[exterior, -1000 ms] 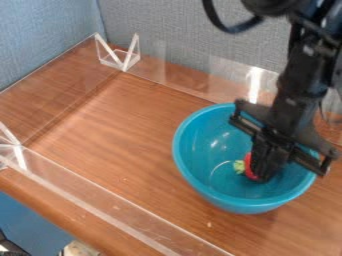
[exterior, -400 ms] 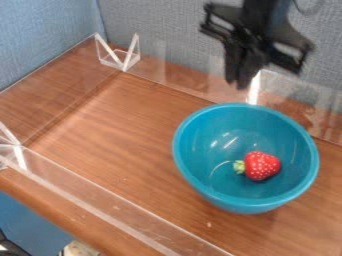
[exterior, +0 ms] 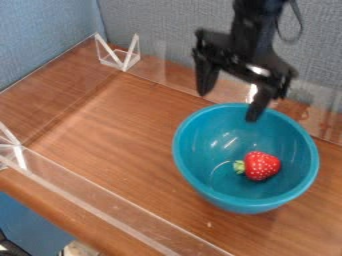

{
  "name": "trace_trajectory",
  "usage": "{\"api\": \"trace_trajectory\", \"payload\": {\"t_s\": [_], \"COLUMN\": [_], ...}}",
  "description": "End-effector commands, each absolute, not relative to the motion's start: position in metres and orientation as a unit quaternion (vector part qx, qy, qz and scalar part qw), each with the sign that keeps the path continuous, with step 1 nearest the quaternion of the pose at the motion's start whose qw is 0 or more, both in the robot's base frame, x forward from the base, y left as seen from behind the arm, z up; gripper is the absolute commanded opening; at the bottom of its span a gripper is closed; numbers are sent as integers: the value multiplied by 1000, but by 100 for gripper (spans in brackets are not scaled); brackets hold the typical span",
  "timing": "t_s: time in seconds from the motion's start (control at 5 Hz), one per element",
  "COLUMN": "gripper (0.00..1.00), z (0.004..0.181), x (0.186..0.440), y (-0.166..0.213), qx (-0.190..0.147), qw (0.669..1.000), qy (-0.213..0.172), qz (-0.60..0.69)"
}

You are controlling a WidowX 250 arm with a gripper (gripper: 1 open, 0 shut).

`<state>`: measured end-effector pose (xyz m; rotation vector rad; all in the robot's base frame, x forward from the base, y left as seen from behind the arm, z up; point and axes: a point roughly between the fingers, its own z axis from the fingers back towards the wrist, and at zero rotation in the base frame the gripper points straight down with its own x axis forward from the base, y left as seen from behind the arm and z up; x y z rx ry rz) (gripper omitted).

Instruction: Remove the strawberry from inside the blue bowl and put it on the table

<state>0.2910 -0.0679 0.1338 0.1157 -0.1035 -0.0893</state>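
Observation:
The red strawberry [exterior: 261, 165] with its green top lies inside the blue bowl [exterior: 201, 165], right of the bowl's middle. The bowl stands on the reddish-brown wooden table [exterior: 107, 120], near its right end. My gripper [exterior: 230, 92] hangs above the bowl's far rim, up and to the left of the strawberry. Its two black fingers [exterior: 255, 105] are spread wide apart, open, with nothing between them. It is well clear of the strawberry.
Low clear acrylic walls edge the table, with a corner bracket [exterior: 120, 52] at the back left and a front wall [exterior: 80, 185] along the near side. The robot's black arm [exterior: 254, 25] comes down from the top right. Bare wood lies left of the bowl.
A second ago the gripper was shut, down in the bowl at the strawberry. It rose out without the fruit, then came lower and left and opened. The strawberry stays in the bowl.

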Motion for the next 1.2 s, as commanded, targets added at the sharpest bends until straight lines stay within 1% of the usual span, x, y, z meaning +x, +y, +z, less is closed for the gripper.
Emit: {"api": "trace_trajectory", "payload": {"t_s": [0.0, 0.2, 0.4, 0.6, 0.8, 1.0], "gripper": [100, 100, 100, 100, 100, 0], "z": [126, 106, 85, 69, 61, 57], "x": [289, 289, 288, 291, 293, 294], "y": [-89, -110, -120, -122, -122, -122], "qx": [49, 49, 50, 50, 52, 53], "qw": [995, 994, 994, 994, 995, 995], "qy": [-57, -49, -34, -17, -8, -6], "qz": [-66, -85, -93, -92, -89, -86]}}
